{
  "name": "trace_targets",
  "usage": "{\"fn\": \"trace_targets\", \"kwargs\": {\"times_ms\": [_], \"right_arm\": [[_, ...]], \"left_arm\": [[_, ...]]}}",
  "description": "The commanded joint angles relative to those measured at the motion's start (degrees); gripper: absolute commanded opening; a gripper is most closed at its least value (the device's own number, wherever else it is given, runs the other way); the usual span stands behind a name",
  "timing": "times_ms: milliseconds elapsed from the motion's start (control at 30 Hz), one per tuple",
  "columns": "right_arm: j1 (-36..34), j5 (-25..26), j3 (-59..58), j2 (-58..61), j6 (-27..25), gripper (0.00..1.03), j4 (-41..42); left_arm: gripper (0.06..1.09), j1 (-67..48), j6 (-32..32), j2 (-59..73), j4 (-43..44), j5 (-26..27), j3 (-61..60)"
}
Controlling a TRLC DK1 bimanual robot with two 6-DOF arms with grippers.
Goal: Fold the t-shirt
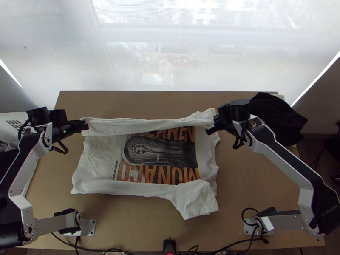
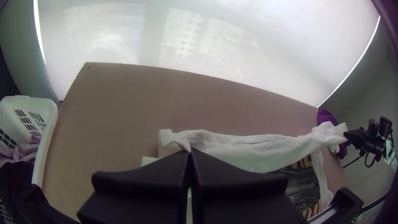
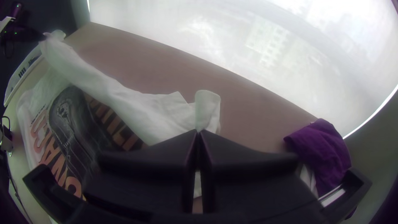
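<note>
Wooden surface's (image 1: 250, 180) got the white t-shirt (image 1: 100, 157) laid out, its far strip pinched tight by the left fingers (image 1: 79, 126) at one end, right fingers (image 1: 212, 129) at the other.

Two grippers (image 1: 209, 130), one t-shirt (image 1: 102, 157), apparently one basket (image 2: 49, 124)

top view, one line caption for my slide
Left and right jaws shut on opposite ends of the far edge of a white t-shirt, print up on the wooden table.

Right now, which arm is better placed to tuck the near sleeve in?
Right, I'd say: the sleeve lies nearer the right gripper than the left gripper. Both hold the t-shirt at its far edge; either must release first.
</note>
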Motion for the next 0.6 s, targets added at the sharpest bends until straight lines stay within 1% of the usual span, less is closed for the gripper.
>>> {"fn": "trace_targets", "kwargs": {"times_ms": [0,300,567], "right_arm": [[1.26,0.02,-5.91,-4.66,0.78,0.03,-0.01],[3.19,-0.06,-11.8,-9.41,0.78,0.03,-1.77],[6.18,-0.06,-15.05,-12.22,0.87,0.03,-5.37]], "left_arm": [[0.09,1.52,1.51,-2.75,-0.22,0.0,-4.83],[0.09,2.22,3.62,-3.45,-0.58,0.0,-8.17],[0.09,3.54,5.73,-0.55,0.04,0.0,-7.64]]}}
